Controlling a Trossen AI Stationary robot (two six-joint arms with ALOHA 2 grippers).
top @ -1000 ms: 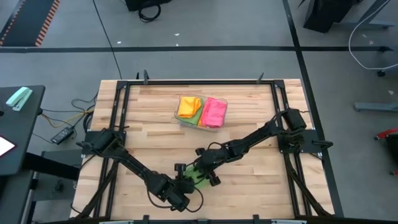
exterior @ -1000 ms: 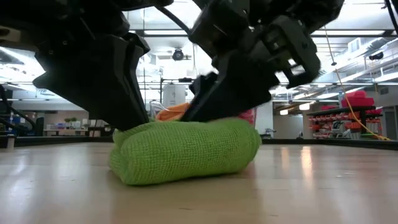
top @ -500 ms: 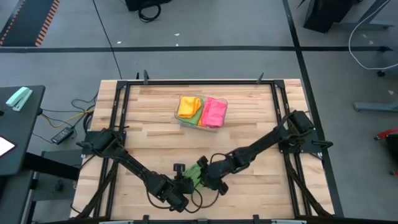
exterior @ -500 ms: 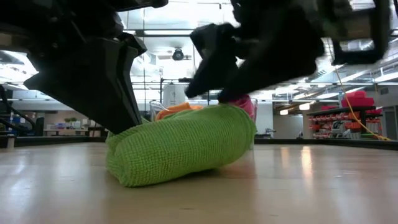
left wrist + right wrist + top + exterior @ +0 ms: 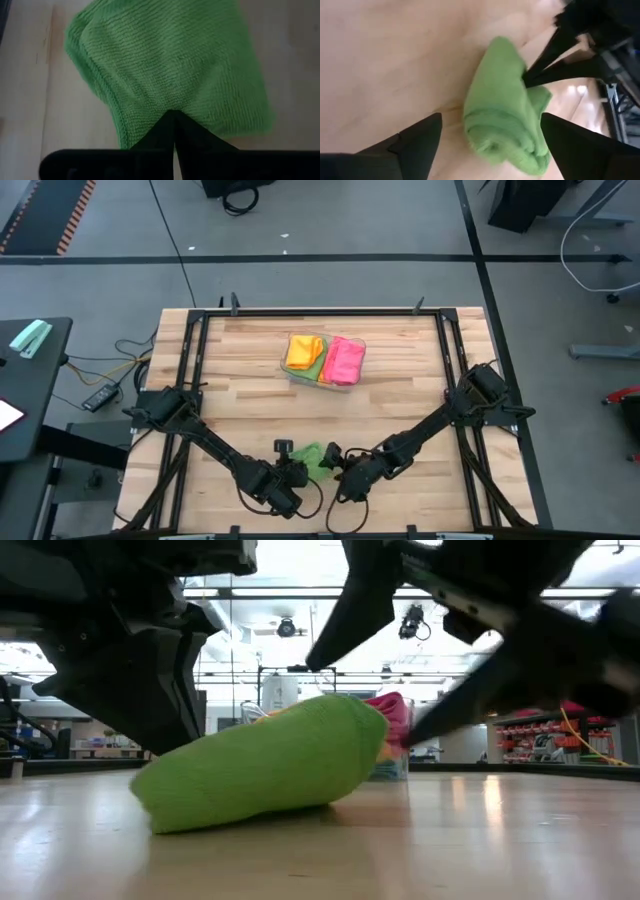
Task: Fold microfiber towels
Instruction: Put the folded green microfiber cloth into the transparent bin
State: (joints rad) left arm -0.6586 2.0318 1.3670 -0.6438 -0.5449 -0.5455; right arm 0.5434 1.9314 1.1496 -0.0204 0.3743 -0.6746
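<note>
A folded green microfiber towel (image 5: 314,457) lies on the wooden table near its front edge; it also shows in the low view (image 5: 260,765). My left gripper (image 5: 298,470) is shut on the towel's near-left edge. My right gripper (image 5: 336,466) stands open just right of the towel. In the right wrist view its two fingers spread wide on either side of the towel (image 5: 502,120) without touching it. Farther back, a clear tray (image 5: 296,374) holds folded orange, green and pink towels. My left gripper pinches the green towel's edge (image 5: 170,102) between its shut fingertips (image 5: 174,122). It comes slanting down from the near left. The layers at the pinch cannot be counted. The towel lies folded on the table, its far part spread beyond the fingers.
The tray of folded towels (image 5: 326,360) sits at the table's far middle. Black frame rails (image 5: 190,380) run along the table's left and right sides. Bare wood (image 5: 400,410) stretches between the tray and the green towel.
My right gripper has let go of the green towel, opened wide, rolled and drawn back toward the table's near right. The towel, plump and level before, now lies longer and slanted in the low view, its left end low. My left gripper has kept its hold.
</note>
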